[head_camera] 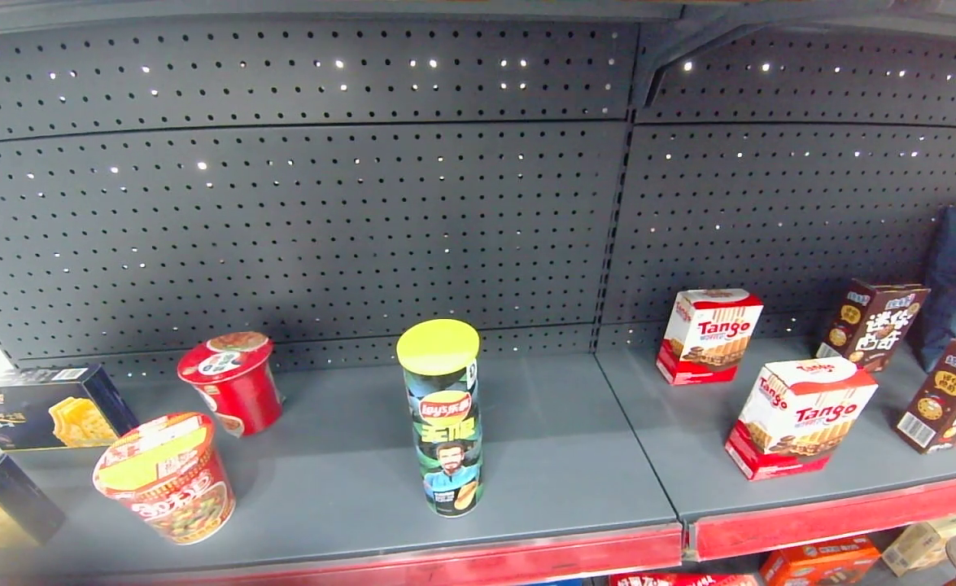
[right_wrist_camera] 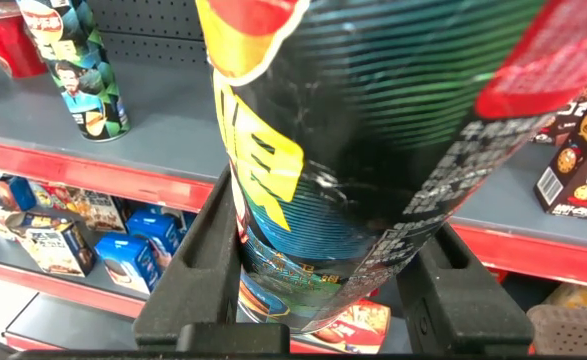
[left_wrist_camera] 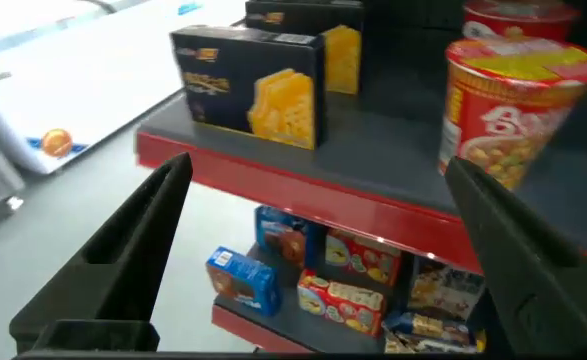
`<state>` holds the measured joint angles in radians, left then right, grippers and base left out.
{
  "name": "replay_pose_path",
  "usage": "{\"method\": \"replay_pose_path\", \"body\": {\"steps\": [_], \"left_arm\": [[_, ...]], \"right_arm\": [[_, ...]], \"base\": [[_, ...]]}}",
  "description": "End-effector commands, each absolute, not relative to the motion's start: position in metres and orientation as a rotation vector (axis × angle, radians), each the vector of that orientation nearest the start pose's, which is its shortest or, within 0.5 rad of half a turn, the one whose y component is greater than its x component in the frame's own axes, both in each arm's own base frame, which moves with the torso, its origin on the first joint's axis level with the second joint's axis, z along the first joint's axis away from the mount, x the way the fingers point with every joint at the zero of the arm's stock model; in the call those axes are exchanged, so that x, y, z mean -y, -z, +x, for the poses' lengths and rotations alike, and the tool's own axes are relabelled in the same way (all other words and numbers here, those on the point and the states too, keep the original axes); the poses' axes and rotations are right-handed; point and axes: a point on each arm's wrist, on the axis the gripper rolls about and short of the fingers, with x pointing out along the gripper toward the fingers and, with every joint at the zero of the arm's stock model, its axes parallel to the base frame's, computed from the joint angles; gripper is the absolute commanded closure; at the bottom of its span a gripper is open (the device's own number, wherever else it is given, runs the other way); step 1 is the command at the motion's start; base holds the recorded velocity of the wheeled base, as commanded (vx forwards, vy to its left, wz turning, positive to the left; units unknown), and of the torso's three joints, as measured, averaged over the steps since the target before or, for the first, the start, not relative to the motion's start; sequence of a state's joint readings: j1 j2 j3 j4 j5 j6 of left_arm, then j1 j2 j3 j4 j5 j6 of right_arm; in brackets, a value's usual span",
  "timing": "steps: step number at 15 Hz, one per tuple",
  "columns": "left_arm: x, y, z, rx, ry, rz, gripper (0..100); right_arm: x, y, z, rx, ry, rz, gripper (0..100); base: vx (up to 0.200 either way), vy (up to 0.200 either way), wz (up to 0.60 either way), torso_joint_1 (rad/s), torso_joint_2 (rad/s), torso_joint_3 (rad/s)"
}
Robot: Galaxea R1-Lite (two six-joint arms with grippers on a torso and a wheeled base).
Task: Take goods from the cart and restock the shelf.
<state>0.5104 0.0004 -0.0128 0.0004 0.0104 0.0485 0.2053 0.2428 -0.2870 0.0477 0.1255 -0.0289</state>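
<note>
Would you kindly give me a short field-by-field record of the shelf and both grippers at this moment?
Right gripper: shut on a dark green cylindrical chip can, in front of the grey metal shelf
Left gripper: open, empty, before the shelf's left end
Shelf centre: upright yellow-lidded chip can
Shelf left: two red noodle cups, two black cardboard boxes
Shelf right: two white-and-red wafer boxes, two brown boxes
</note>
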Motion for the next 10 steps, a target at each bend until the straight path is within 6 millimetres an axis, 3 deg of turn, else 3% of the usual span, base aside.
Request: {"method": "replay_pose_path", "body": {"steps": [1,7,10], "left_arm": [[0.012,-0.075,-0.020,-0.018,-0.485,0.074,0],[0.011,-0.075,-0.020,-0.003,-0.500,0.012,0],[0.011,-0.075,-0.020,-0.003,-0.500,0.012,0]], "right_arm": [[0.001,-0.156,-0.018,0.005,-0.336,-0.029,100],[-0.001,-0.162,-0.013,-0.012,-0.413,-0.032,100],[-0.005,-0.178,-0.001,-0.049,-0.449,-0.052,100]], "base": [[0.000,0.000,0.00,0.000,0.00,0.000],[0.000,0.000,0.00,0.000,0.00,0.000],[0.000,0.000,0.00,0.000,0.00,0.000]]}}
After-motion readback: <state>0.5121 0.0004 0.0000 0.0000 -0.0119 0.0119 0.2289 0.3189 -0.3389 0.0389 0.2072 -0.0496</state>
